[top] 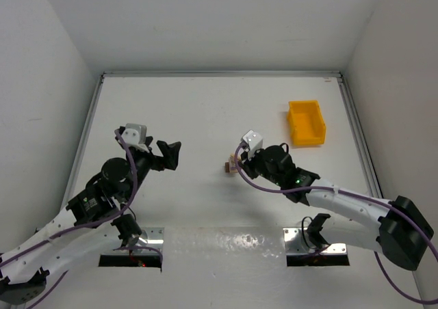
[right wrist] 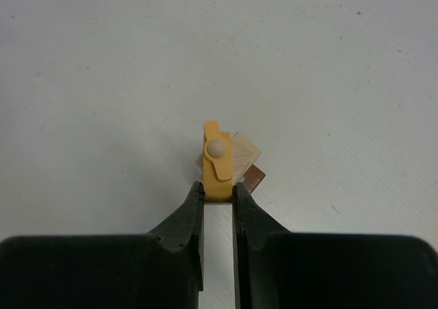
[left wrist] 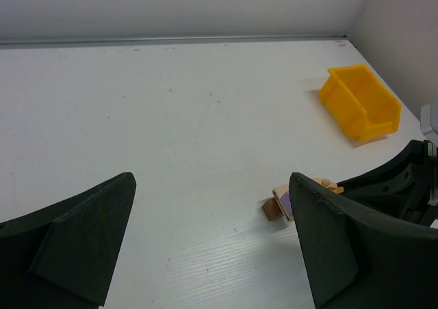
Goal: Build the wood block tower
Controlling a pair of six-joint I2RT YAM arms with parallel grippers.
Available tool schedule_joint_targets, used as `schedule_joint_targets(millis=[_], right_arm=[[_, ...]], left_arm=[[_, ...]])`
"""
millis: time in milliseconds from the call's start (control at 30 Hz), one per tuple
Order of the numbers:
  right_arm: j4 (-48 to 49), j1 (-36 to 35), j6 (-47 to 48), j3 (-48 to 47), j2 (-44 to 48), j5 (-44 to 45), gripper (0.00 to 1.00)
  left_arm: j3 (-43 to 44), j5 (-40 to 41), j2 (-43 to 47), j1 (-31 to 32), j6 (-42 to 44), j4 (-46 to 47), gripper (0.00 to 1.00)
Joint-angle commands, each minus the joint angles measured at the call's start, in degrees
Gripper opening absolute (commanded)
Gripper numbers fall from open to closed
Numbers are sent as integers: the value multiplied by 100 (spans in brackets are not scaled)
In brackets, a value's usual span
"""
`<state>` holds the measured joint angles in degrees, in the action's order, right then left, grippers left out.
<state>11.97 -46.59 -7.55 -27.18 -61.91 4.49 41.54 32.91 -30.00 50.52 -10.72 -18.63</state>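
Note:
Near the table's middle lie the tower's blocks point(top: 231, 166): a light tan block point(right wrist: 248, 154) resting partly on a dark brown one point(right wrist: 255, 180). My right gripper point(right wrist: 217, 190) is shut on a yellow-tan oblong wooden piece point(right wrist: 217, 164) with a round peg on it, held just above and against the tan block. In the left wrist view the brown block point(left wrist: 272, 210) and the tan block point(left wrist: 282, 198) peek out beside my right finger. My left gripper point(left wrist: 212, 180) hangs open over bare table, left of the blocks, with nothing between its fingers.
A yellow plastic bin point(top: 306, 122) stands at the back right, also in the left wrist view as the yellow bin point(left wrist: 359, 102). White walls enclose the table on three sides. The right arm point(top: 342, 203) stretches in from the near right.

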Motion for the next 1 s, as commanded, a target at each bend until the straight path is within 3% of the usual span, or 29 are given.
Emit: schedule_joint_targets(millis=[0, 967], right_arm=[[306, -17, -27, -121, -49, 78, 0], [675, 1, -106, -16, -67, 272, 0]], left_arm=[[-5, -74, -15, -69, 53, 220, 91], [-14, -223, -15, -130, 70, 255, 91]])
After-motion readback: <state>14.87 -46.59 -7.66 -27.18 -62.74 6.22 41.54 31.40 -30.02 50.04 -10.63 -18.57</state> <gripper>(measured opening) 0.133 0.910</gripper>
